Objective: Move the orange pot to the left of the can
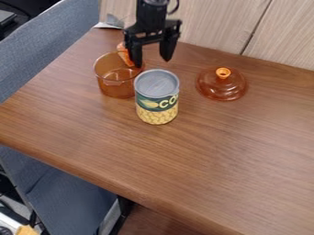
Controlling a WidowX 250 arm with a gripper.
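Observation:
My gripper point(151, 60) hangs at the top of the view, its two fingers spread apart. The finger on the view's left is by the right side of the orange pot's rim, and the finger on the view's right is behind the can, to its upper right. The see-through orange pot point(113, 85) stands upright, behind and to the left of the can point(157, 102). An orange piece point(125, 55) shows at the pot's back rim, beside the finger on the view's left; what it is I cannot tell. The can stands upright with a grey top and a corn label, hiding part of the pot's right side.
An orange glass lid point(222, 84) with a round knob lies to the right of the can. Wooden panels point(215, 23) stand along the table's back edge. The brown table point(208, 151) has its left and front edges in view, with blue-grey fabric seating beyond.

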